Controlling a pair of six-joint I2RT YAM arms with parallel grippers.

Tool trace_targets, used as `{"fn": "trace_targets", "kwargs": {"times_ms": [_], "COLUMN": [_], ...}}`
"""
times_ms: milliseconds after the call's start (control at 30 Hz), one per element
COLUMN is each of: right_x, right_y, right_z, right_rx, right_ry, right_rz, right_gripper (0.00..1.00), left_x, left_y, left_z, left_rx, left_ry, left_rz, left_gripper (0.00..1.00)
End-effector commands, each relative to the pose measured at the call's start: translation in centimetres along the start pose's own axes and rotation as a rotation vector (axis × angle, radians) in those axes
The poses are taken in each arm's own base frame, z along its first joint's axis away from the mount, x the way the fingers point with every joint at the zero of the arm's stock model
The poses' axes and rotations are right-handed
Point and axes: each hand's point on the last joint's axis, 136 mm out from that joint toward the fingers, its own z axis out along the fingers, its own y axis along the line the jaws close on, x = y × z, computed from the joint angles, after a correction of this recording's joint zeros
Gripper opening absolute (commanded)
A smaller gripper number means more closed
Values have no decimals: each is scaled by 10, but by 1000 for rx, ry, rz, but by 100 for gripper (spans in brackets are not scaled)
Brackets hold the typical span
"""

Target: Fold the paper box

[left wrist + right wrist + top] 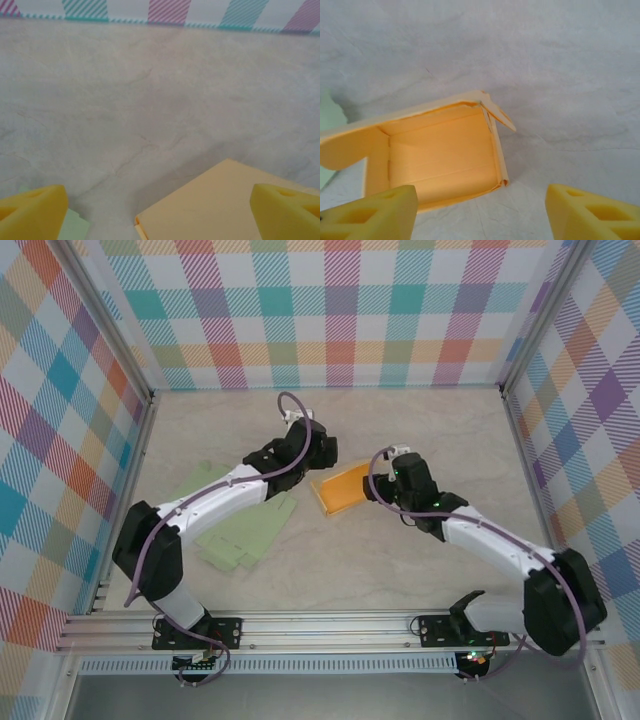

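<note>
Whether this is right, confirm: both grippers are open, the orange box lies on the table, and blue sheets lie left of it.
Wrong in one respect: the sheets are green, not blue, as the top external view shows. The rest stands: the left gripper and right gripper are open, and the orange box lies on the table.

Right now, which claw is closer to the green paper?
Left. The left gripper is open just past the far corner of the green paper. The right gripper is on the other side of the orange box, facing its open end.
</note>
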Motion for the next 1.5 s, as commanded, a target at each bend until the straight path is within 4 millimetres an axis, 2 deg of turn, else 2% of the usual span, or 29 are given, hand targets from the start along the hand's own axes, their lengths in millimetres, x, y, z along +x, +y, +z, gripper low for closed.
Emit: {"fn": "trace_targets", "kwargs": {"times_ms": [0, 100, 167, 333, 533, 667, 800, 1133, 1467], "right_x": [-21, -41, -49, -59, -70, -59, -42, -11, 12], "right_y": [-2, -9, -12, -17, -14, -15, -14, -25, -24], "right_z": [-26, -35, -32, -3, 38, 62, 72, 74, 76], "right_rx": [25, 66, 91, 157, 147, 157, 142, 164, 137], "right_ry": [-16, -2, 34, 141, 255, 336, 372, 420, 444], "right_rz": [6, 27, 37, 16, 0, -12, 3, 24, 60], "right_gripper": [79, 87, 92, 97, 99, 93, 87, 86, 85], "left_x": [0, 7, 16, 46, 65, 74, 81, 87, 103], "left_y": [1, 2, 3, 12, 19, 22, 25, 27, 33], "left_z": [4, 12, 17, 29, 35, 39, 41, 41, 42], "left_rx": [-10, -20, -29, -57, -71, -82, -92, -88, -95], "left_ry": [30, 55, 76, 136, 170, 188, 200, 203, 231], "left_rz": [1, 8, 12, 5, 15, 17, 21, 5, -16], "left_gripper": [93, 92, 92, 92, 91, 91, 89, 88, 87]}}
